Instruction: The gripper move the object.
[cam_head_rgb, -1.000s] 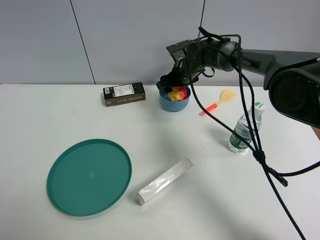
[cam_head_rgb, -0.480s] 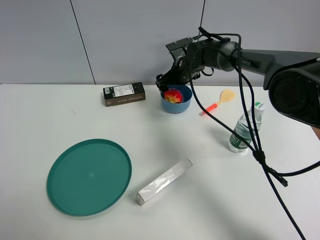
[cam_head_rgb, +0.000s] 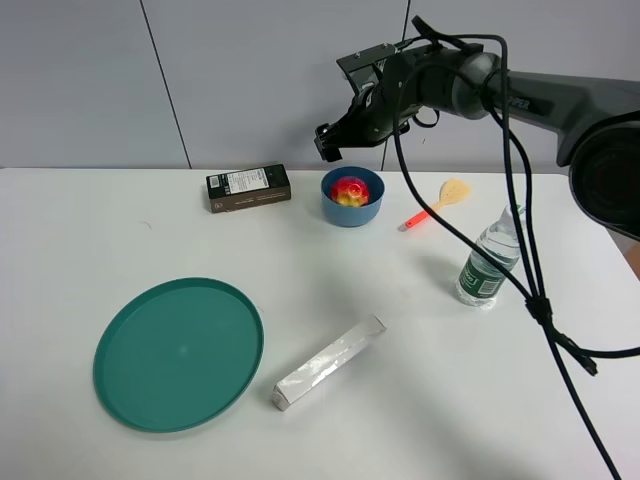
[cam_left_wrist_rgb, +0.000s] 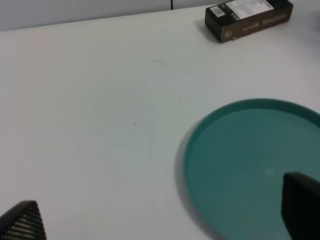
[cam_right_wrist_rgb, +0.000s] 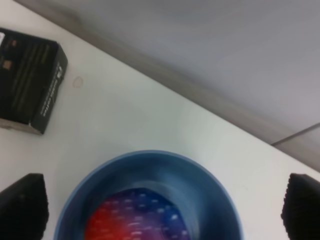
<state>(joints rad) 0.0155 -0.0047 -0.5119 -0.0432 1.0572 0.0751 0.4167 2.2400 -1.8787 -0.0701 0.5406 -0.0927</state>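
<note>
Shows the right gripper (cam_head_rgb: 332, 143) hanging in the air above the far rim of the blue bowl (cam_head_rgb: 352, 214), fingers spread wide and gripping nothing. Finds the rainbow ball (cam_head_rgb: 347, 190) lying inside that bowl, clear of the fingers, red and yellow uppermost from the high camera, red and purple in the right wrist view. Places the bowl near the middle of the far edge of the table (cam_head_rgb: 120, 230), with a black box (cam_head_rgb: 248, 187) close by toward the left. Puts an orange-handled spoon (cam_head_rgb: 438, 203) to the bowl's right and a water bottle (cam_head_rgb: 489, 260) nearer the right edge. Sets a teal plate (cam_head_rgb: 178, 352) toward the front left corner, a long silver box (cam_head_rgb: 330, 362) just beside it. Shows the left gripper (cam_left_wrist_rgb: 161, 214) out of the high camera's view, likewise spread wide and empty.
</note>
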